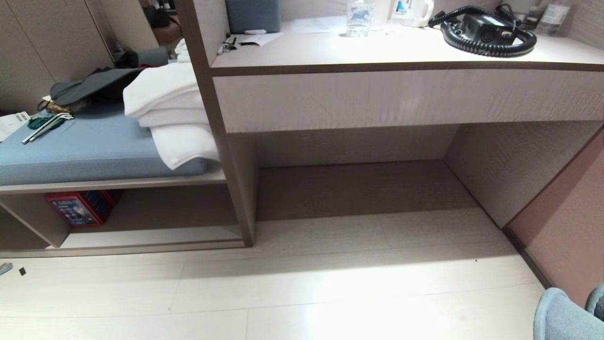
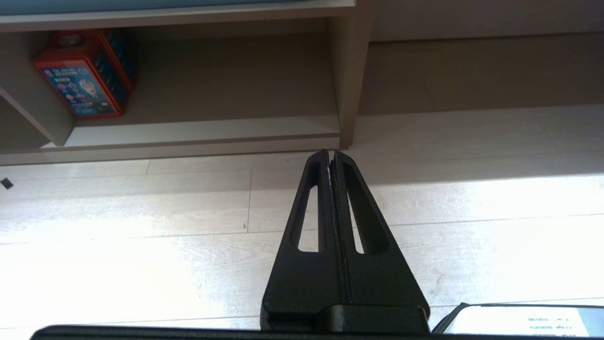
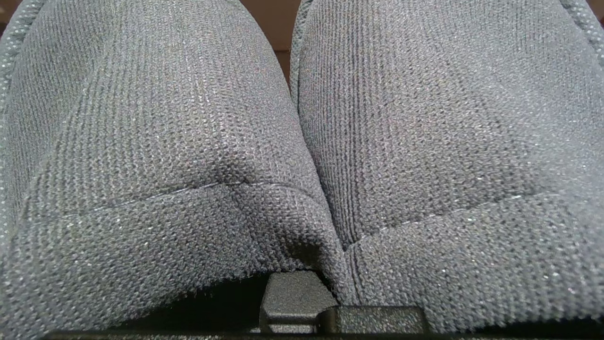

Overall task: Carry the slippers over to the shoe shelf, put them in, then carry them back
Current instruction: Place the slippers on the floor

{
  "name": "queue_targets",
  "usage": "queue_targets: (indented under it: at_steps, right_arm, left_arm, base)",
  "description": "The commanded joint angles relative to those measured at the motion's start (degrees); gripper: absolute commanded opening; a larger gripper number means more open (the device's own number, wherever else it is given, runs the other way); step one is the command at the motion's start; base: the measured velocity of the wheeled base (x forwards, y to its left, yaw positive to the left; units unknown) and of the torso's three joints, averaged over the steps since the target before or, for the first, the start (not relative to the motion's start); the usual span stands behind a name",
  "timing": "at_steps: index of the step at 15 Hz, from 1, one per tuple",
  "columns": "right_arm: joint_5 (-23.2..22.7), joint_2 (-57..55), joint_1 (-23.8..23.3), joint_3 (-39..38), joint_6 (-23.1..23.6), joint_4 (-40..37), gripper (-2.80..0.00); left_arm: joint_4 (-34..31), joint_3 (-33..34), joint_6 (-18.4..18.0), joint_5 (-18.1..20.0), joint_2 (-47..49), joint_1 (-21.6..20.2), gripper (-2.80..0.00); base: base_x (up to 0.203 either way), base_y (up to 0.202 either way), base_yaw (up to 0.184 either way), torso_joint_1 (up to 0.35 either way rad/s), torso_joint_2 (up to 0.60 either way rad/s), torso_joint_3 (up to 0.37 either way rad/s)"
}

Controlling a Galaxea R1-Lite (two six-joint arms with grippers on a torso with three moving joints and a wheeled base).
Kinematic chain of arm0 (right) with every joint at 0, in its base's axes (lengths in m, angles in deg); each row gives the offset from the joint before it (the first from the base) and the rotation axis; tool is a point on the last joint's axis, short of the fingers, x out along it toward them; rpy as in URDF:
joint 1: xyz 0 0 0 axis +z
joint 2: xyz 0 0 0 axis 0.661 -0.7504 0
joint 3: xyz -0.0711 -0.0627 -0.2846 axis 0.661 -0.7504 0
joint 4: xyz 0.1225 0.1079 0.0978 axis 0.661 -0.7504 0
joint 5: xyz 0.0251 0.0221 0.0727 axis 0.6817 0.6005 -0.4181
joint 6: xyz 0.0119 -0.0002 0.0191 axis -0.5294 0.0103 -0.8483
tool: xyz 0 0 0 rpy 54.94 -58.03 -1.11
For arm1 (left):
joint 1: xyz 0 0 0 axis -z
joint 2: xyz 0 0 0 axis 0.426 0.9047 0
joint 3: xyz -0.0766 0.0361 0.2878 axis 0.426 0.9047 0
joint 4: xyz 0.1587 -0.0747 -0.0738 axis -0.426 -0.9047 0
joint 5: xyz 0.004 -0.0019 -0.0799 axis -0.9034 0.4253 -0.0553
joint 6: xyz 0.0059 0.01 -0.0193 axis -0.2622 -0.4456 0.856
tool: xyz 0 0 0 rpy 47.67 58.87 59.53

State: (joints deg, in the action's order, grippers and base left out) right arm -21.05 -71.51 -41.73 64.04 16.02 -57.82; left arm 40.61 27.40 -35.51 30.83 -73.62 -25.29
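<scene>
So the slippers (image 3: 302, 141) are both in my right gripper (image 3: 302, 302): it's clamped tight on them, and from the wrist all I get is two grey knit bands side by side, pressed together right where my fingers pinch them. Can't see much of the gripper itself, just a bit of black finger poking out under the fabric. In the head view only a pale blue-grey bit of them (image 1: 566, 316) peeks in at the bottom right corner, above the floor and well apart from the shelf.

My left gripper (image 2: 331, 153) is squeezed together on nothing, fingers touching tip to tip, pointing down at the pale floor (image 2: 141, 236) just in front of the unit.

The shoe shelf (image 1: 151, 236) is the low cubby under the blue cushion (image 1: 80, 151), and the only things in it are two red and blue boxes (image 1: 82, 208) tucked in at the far left. Its pale base board is otherwise bare. Next to it, right of the upright panel, is the taller recess (image 1: 358, 189) under the desk (image 1: 401, 52).

On the desk: a coiled black cord with a black device (image 1: 488, 30) near the right end, a clear glass (image 1: 359, 18) towards the back. White towels (image 1: 170, 113) hang over the cushion's right edge, touching the upright panel.
</scene>
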Motion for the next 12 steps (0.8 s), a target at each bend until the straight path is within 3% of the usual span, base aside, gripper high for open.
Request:
queue_targets:
  at_steps: [1,9,12]
  right_arm:
    - [0.0,0.01,0.0,-0.08,-1.59,-0.09,-2.8]
    - [0.11,0.01,0.0,-0.08,-2.88,-0.1,-2.8]
    - [2.47,0.01,0.0,0.0,-4.44,-0.1,-2.8]
  left_arm:
    - [0.02,0.0,0.02,-0.02,0.02,-0.01,-2.8]
    - [0.02,0.0,0.02,0.07,0.02,-0.01,-2.8]
    - [0.02,0.0,0.07,0.03,0.02,-0.01,-2.8]
  base:
    - [0.0,0.0,0.0,0.005,0.0,-0.199]
    - [0.0,0.0,0.0,0.004,0.0,-0.198]
    - [0.0,0.0,0.0,0.003,0.0,-0.194]
